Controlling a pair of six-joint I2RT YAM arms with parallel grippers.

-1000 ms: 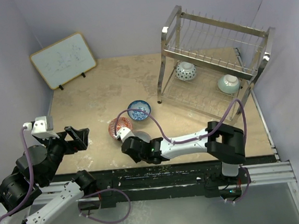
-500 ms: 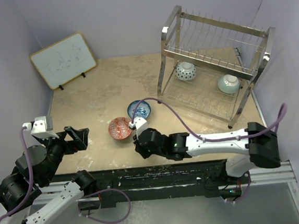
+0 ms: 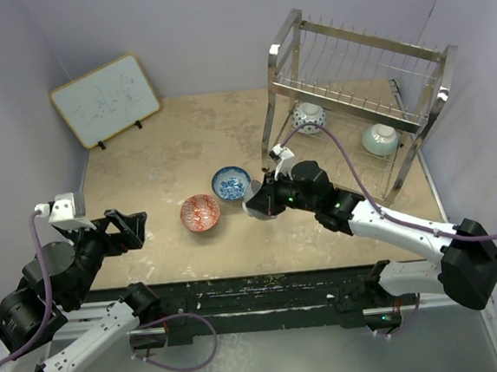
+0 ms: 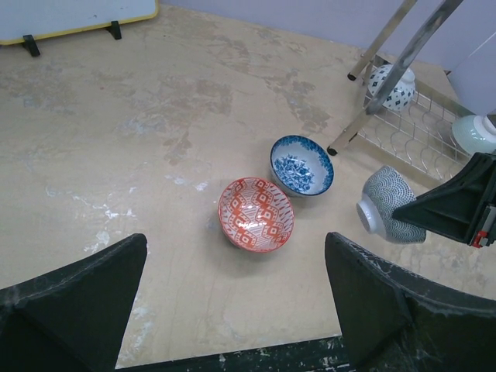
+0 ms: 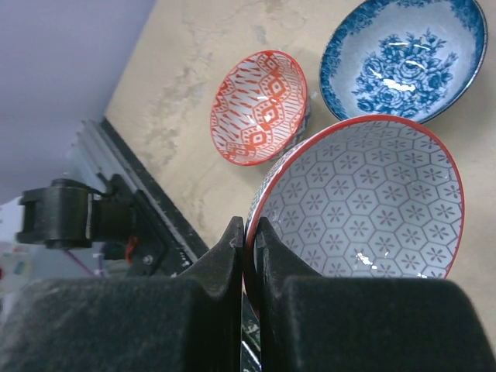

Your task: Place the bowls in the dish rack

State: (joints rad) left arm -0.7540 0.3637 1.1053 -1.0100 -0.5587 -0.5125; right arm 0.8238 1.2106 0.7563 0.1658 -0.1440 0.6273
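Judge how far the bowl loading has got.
Done: two bowls sit on the lower tier of the dish rack, a blue-dotted bowl and a mint bowl. In hand: the right gripper is shut on the rim of a grey patterned bowl, near the rack. Left: the red-orange bowl and the blue floral bowl, on the table.

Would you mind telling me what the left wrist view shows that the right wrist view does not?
Left wrist only: the whiteboard, the dish rack holding a blue-and-white bowl and a mint bowl, and the wave-patterned outside of the held bowl. Right wrist only: that bowl's hexagon-patterned inside, with the right gripper shut on its rim. Both: the red-orange bowl and the blue floral bowl on the table.
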